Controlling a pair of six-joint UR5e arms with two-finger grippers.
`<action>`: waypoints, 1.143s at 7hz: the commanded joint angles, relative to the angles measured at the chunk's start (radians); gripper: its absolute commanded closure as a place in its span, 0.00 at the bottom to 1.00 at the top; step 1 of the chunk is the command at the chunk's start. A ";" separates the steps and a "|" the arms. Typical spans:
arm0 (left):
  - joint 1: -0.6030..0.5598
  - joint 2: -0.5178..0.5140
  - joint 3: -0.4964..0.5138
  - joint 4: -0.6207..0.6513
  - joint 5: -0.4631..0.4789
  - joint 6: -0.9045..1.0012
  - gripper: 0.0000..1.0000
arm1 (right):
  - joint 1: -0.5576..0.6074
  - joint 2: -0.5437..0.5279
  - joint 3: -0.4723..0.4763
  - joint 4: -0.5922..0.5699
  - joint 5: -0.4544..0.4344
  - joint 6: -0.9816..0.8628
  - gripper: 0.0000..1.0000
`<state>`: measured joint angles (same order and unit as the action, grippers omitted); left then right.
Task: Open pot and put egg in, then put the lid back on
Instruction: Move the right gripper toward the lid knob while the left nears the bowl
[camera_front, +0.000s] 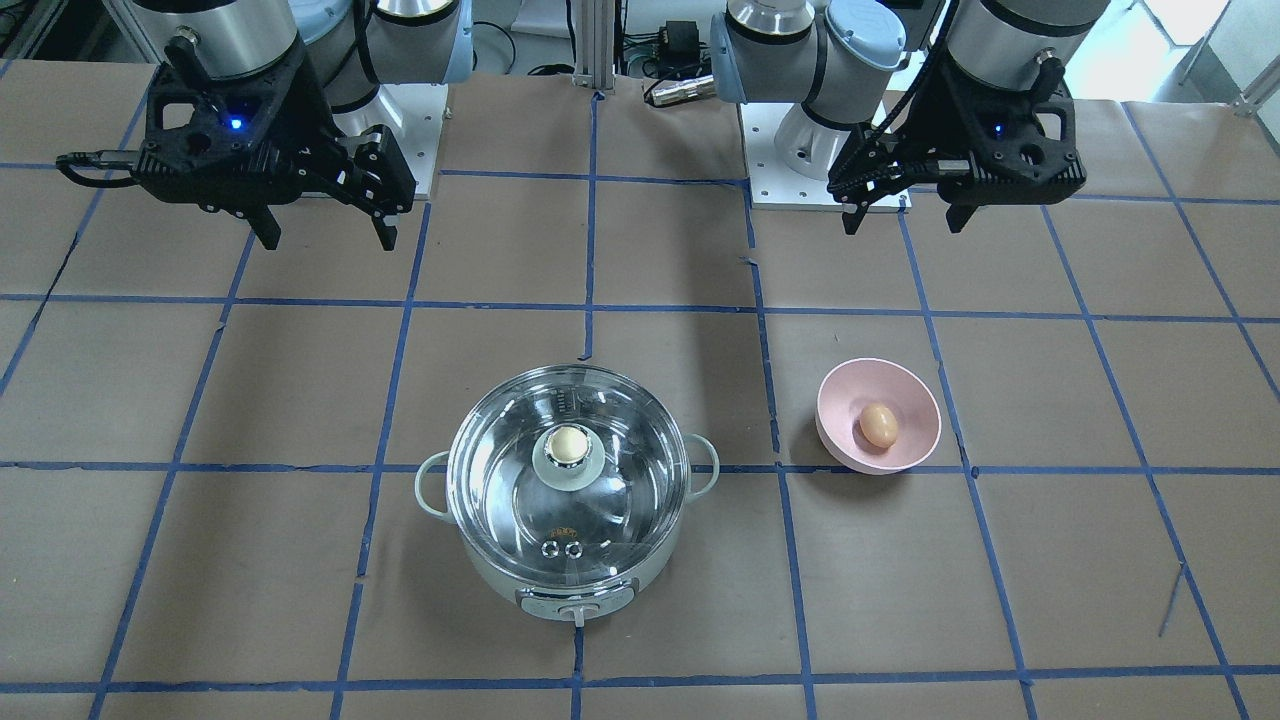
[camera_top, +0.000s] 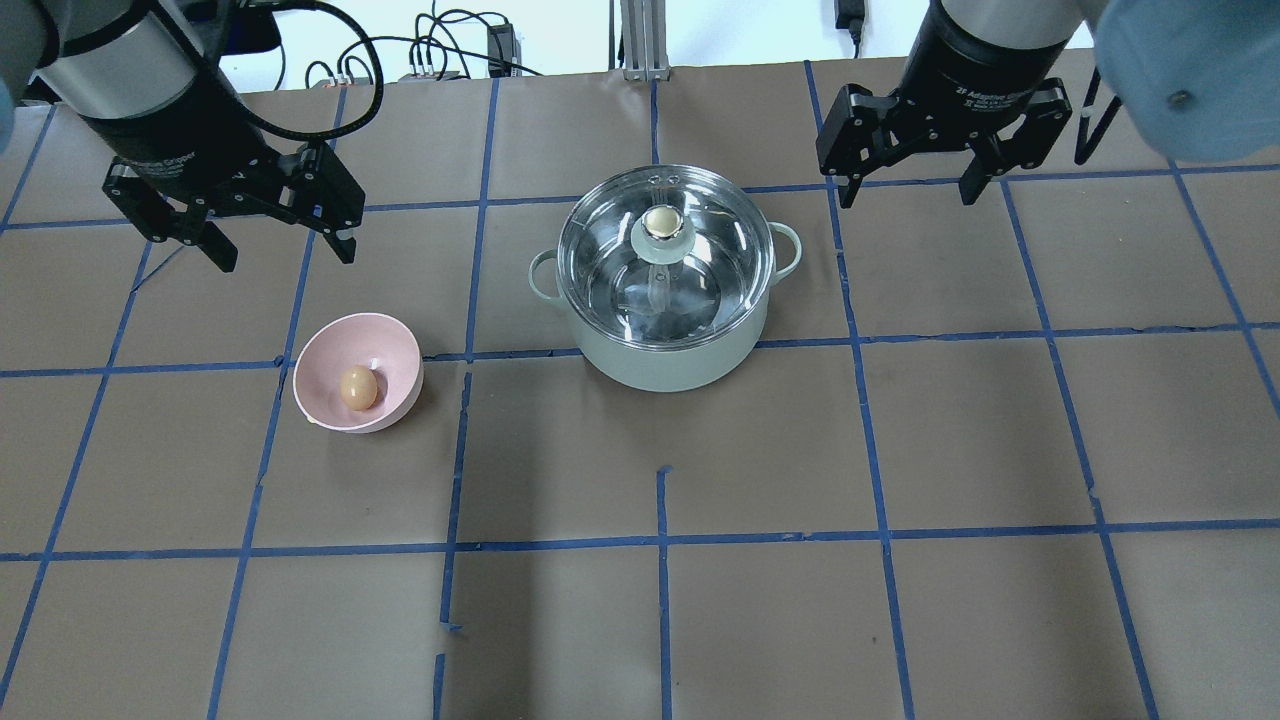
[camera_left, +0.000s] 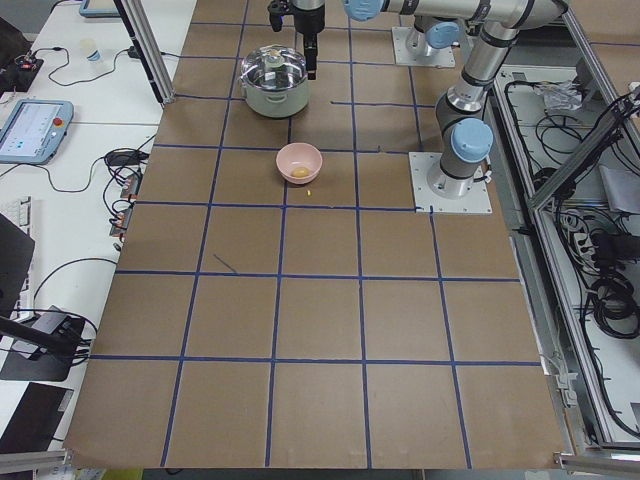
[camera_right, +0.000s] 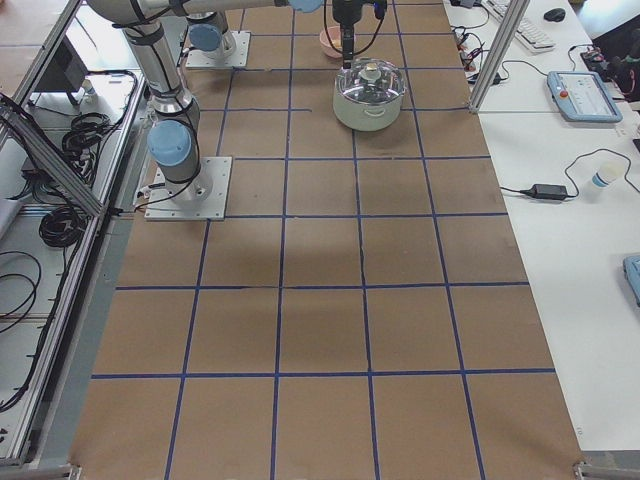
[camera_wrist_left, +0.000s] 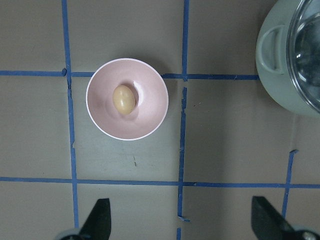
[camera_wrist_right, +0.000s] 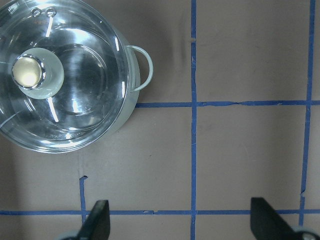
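Observation:
The pale grey-green pot (camera_top: 662, 366) stands mid-table with its clear glass lid (camera_top: 722, 250) on it and the cream-gold knob (camera_top: 660, 222) at the lid's centre. The brown egg (camera_top: 358, 388) lies in a pink bowl (camera_top: 391, 350) to the pot's left. My left gripper (camera_top: 278, 252) is open and empty, hovering behind the bowl; its wrist view shows the egg (camera_wrist_left: 123, 99) and part of the pot (camera_wrist_left: 277, 75). My right gripper (camera_top: 908, 195) is open and empty, hovering behind and to the right of the pot; its wrist view shows the lid (camera_wrist_right: 85, 95).
The table (camera_top: 900, 450) is covered in brown paper with a blue tape grid. In the front-facing view the pot's control knob (camera_front: 574, 611) faces away from the robot. Cables and a metal post (camera_top: 640, 40) sit beyond the far edge.

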<state>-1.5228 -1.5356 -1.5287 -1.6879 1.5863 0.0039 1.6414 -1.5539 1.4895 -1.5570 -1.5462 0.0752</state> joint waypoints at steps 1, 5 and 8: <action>0.000 0.000 -0.001 0.000 0.000 -0.005 0.00 | 0.000 0.000 0.000 0.000 0.000 0.000 0.00; 0.000 0.015 -0.007 -0.001 0.000 -0.002 0.00 | 0.000 0.000 0.002 0.000 0.000 0.000 0.00; 0.001 0.011 -0.048 0.040 -0.009 -0.031 0.00 | 0.000 0.000 0.002 -0.003 0.002 0.003 0.00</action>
<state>-1.5219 -1.5212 -1.5530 -1.6778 1.5822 -0.0193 1.6407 -1.5539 1.4910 -1.5583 -1.5426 0.0758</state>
